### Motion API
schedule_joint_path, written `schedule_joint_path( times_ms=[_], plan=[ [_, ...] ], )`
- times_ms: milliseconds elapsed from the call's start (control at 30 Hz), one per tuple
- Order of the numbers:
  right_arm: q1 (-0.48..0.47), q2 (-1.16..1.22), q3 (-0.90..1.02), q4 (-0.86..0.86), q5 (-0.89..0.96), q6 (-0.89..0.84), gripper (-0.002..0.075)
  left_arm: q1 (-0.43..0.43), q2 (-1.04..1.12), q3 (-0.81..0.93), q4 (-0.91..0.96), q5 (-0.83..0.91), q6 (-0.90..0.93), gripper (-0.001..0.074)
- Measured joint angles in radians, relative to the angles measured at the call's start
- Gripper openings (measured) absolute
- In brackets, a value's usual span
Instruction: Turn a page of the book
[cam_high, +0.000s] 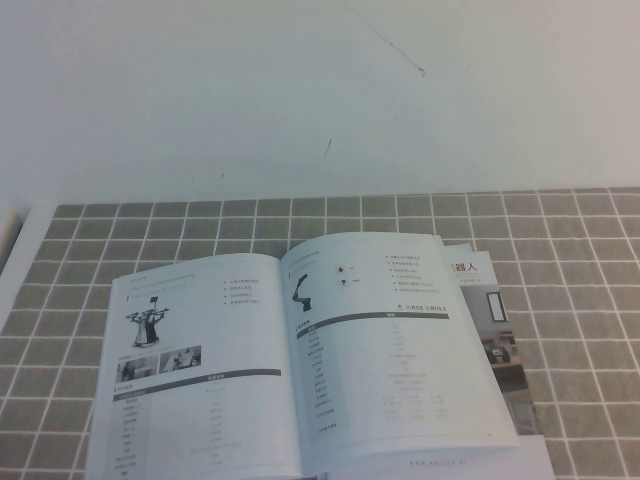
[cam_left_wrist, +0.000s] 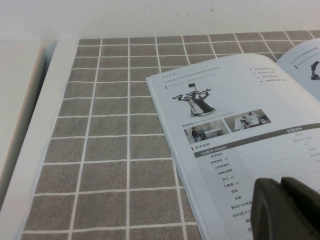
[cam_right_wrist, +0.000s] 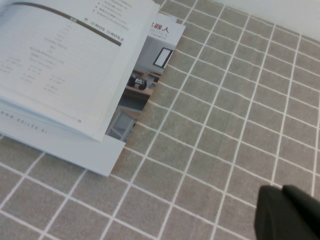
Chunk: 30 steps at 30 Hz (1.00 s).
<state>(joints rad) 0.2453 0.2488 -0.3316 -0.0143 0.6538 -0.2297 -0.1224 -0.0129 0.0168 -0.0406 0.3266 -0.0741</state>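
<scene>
High view: the book (cam_high: 300, 360) lies open and flat at the cloth's (cam_high: 580, 300) near edge, its page (cam_high: 195, 365) settled, so the turn looks complete. Right gripper (cam_right_wrist: 282, 212) is clenched and empty beside the book; left gripper (cam_left_wrist: 280, 207) hovers in front of the book's near edge, also shut and empty.

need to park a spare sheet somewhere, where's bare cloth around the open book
Free: the checked cloth between the book and the white wall, the strip left of the book up to the cloth's white edge, and right of the brochure. Crowded: the book's right edge, where the brochure pokes out. Left gripper hangs in front of the book's near edge; right gripper, shut, over bare cloth.
</scene>
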Motion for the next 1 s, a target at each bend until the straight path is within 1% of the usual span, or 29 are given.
schedule_joint_path(
  times_ms=[367, 667, 1000],
  plan=[
    [0.000, 0.000, 0.000, 0.000, -0.001, 0.000, -0.0001, 0.000, 0.000, 0.000, 0.005, 0.000, 0.010, -0.0004],
    [0.000, 0.000, 0.000, 0.000, -0.001, 0.000, -0.0001, 0.000, 0.000, 0.000, 0.010, 0.002, 0.161, -0.0004],
    [0.000, 0.000, 0.000, 0.000, -0.001, 0.000, -0.0001, 0.000, 0.000, 0.000, 0.010, 0.002, 0.170, -0.0004]
  ],
)
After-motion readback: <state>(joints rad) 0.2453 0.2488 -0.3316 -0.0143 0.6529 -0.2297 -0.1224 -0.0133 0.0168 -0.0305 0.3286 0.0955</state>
